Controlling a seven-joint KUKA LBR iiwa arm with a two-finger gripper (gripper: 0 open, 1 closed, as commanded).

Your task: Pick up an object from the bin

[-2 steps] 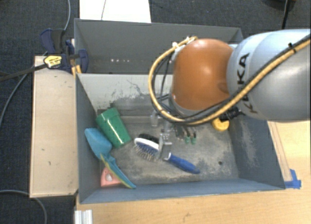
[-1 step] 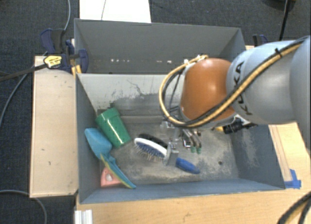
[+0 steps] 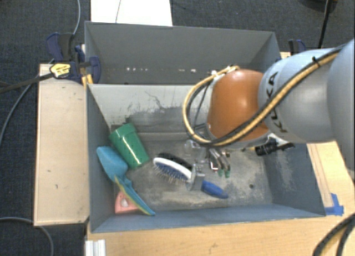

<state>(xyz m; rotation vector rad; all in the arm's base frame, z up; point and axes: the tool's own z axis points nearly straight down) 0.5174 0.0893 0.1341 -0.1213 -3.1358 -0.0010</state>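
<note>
Brush (image 3: pixel 173 170), white and blue, middle of bin (image 3: pixel 291 191); my fingers (image 3: pixel 201 176) at its middle, open or closed unclear.

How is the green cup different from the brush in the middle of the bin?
The green cup is plain green and round; the brush is white with blue bristles. The cup lies on its side at the left of the bin, the brush in the middle, beside the hand. Both rest on the bin floor.
</note>
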